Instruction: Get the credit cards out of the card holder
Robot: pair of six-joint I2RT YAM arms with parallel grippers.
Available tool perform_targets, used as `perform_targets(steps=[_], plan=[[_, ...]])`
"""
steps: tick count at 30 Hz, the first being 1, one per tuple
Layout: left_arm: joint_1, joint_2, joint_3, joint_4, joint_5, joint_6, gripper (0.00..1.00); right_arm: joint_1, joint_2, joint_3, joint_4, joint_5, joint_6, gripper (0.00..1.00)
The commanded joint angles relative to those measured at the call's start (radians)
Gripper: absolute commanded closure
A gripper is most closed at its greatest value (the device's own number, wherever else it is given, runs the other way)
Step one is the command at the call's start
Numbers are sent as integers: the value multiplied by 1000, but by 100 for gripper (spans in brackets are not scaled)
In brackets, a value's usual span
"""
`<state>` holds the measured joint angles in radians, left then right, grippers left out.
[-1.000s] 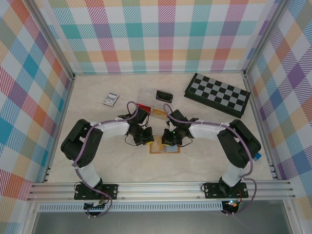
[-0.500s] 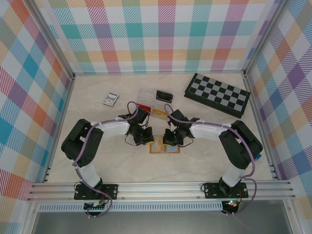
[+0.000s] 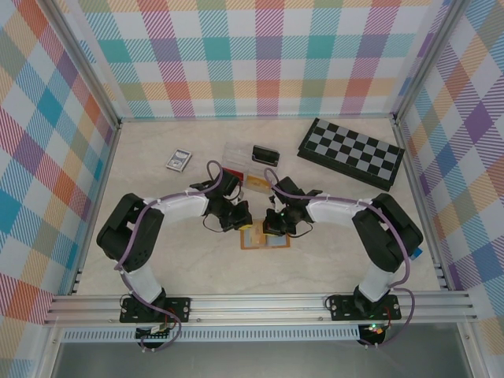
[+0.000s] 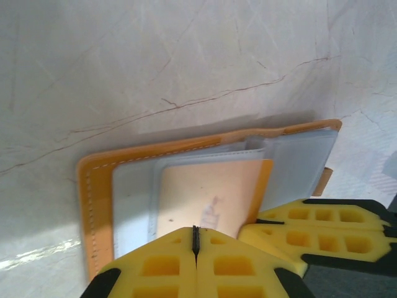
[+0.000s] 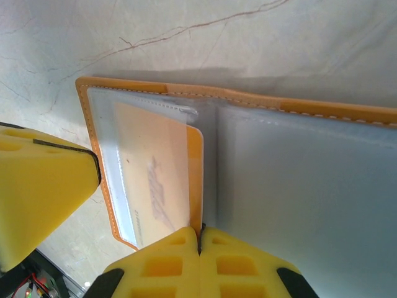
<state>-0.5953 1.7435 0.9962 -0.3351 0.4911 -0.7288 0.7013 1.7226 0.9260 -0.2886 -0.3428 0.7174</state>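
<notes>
The card holder (image 3: 266,239) lies open and flat on the desk (image 3: 189,264) at the centre of the top view, between the two arms. The left claw (image 3: 243,224) is clenched over the holder's left half. In the left wrist view its yellow tips meet at the lower edge of an orange credit card (image 4: 211,195) that sits in a clear pocket; whether they pinch the card cannot be told. The right claw (image 3: 273,227) is also clenched, its tips on the holder beside the card's edge. A chessboard (image 3: 352,151) lies at the upper right, well apart.
</notes>
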Motion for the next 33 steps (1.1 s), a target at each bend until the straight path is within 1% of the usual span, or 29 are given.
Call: perform_targets(steps=[1,13,18,24,33], plan=[[-12,29,20,8,27,3,100,3,23,12,-15,-16,-21,97],[-12,83,22,-129,-84,70,100,2,22,14,-34,-9,-47,97],[-12,75,14,-169,-117,99,100,-3,-6,2,-55,7,-75,98],[-11,77,21,-174,-119,115,100,-17,-30,-13,-72,20,-85,100],[-10,85,30,-178,-121,127,100,-34,-69,-35,-76,18,-94,100]])
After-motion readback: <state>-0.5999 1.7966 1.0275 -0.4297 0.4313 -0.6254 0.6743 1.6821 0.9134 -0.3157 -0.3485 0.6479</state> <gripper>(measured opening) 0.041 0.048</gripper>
